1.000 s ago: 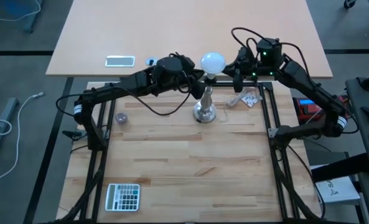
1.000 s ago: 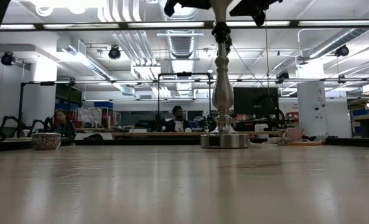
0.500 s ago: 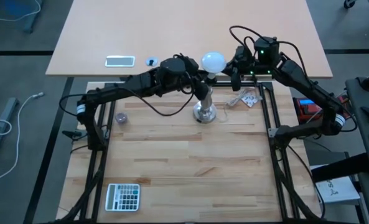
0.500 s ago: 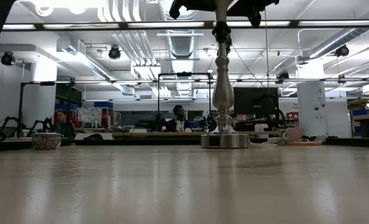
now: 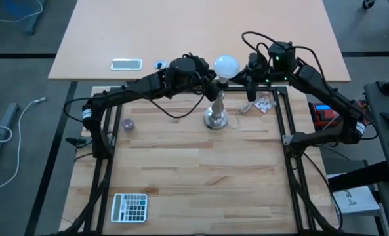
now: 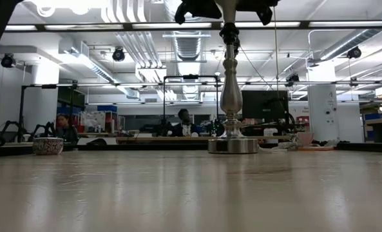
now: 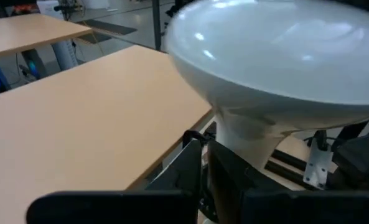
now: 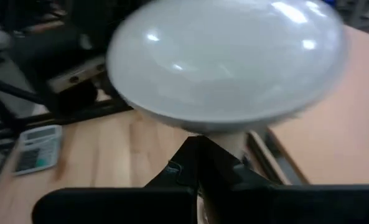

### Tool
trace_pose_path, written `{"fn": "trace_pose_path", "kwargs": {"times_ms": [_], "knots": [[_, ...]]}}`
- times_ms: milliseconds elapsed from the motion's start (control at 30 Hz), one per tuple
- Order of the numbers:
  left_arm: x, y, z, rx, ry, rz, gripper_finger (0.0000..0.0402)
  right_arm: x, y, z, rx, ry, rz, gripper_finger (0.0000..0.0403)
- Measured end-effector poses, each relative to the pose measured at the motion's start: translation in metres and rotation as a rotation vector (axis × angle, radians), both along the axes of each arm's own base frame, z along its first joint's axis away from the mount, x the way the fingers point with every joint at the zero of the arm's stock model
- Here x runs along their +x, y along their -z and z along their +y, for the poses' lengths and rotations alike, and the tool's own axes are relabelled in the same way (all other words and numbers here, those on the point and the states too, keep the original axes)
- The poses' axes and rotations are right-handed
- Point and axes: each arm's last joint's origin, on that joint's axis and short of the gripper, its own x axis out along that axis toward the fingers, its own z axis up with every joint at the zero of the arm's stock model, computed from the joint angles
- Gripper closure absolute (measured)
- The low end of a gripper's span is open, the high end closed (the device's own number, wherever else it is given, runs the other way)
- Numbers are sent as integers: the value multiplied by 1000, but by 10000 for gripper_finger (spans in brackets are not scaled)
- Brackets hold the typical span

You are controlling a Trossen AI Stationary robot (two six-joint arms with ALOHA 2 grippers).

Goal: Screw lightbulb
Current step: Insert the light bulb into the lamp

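Pale wood planks form the table (image 5: 181,170), with a white calculator (image 5: 129,207) near its front left corner and a small round grey object (image 5: 128,123) by the left frame. The left gripper (image 5: 206,74) reaches in beside the neck of the white frosted lightbulb (image 5: 225,65) — whether its jaws clench it cannot be told. The bulb sits atop the silver metal stand (image 5: 216,113) with its round base on the table. The right gripper (image 5: 244,76) comes from the other side, just beside the bulb's neck — its grip cannot be told either.
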Motion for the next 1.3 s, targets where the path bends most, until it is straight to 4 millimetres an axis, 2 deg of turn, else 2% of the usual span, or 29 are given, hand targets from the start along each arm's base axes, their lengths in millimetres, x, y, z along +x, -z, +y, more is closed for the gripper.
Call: {"fn": "trace_pose_path", "kwargs": {"times_ms": [167,333,600,1067,1300], "knots": [[-6,-7,-10,-31,22,-16,381,-3,0,-2,-60,66,33,403],[-5,-4,-15,-36,67,8,381,7,7,-11,-65,73,47,403],[2,4,-10,-49,69,-13,381,8,6,-11,-61,41,26,403],[5,9,1,-46,35,-31,381,12,-2,7,-61,-52,32,403],[4,9,3,-54,34,-32,381,11,-5,8,-63,-38,38,403]]}}
